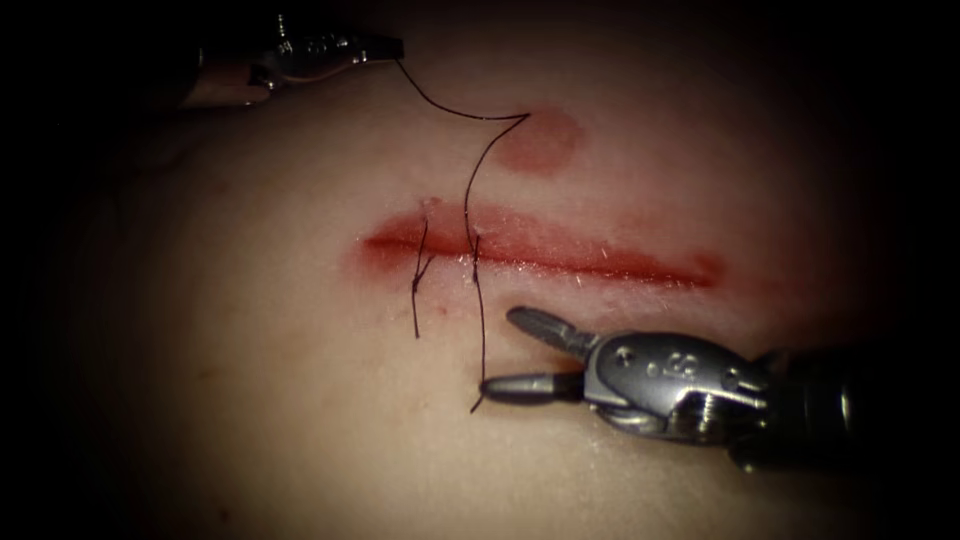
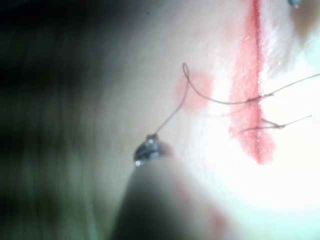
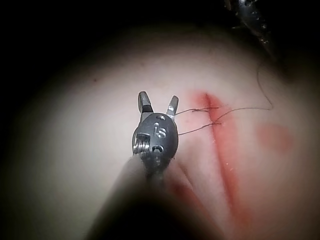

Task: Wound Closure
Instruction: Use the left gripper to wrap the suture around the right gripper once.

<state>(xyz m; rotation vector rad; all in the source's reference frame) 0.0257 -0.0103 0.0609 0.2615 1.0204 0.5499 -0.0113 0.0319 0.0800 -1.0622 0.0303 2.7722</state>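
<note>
The cut (image 1: pixel 560 250) runs across the tissue (image 1: pixel 250 380) and is lined with red fluid. A dark thread (image 1: pixel 472 180) leaves my left tool (image 1: pixel 396 46) at the far upper left, kinks, crosses the cut near its left end and ends in a tail (image 1: pixel 480 398) on the near side. The left tool's jaws are shut on this thread (image 2: pixel 170 117). A second short thread (image 1: pixel 418 285) crosses the cut further left. My right tool (image 1: pixel 498 350) lies on the near side with its jaws open and holding nothing. Its lower fingertip (image 1: pixel 492 386) is beside the tail.
A round patch of red fluid (image 1: pixel 540 140) stains the tissue on the far side of the cut, by the thread's kink. Both thread crossings (image 3: pixel 212 116) lie just ahead of the right tool (image 3: pixel 158 97). The left tool (image 3: pixel 250 17) sits beyond the cut.
</note>
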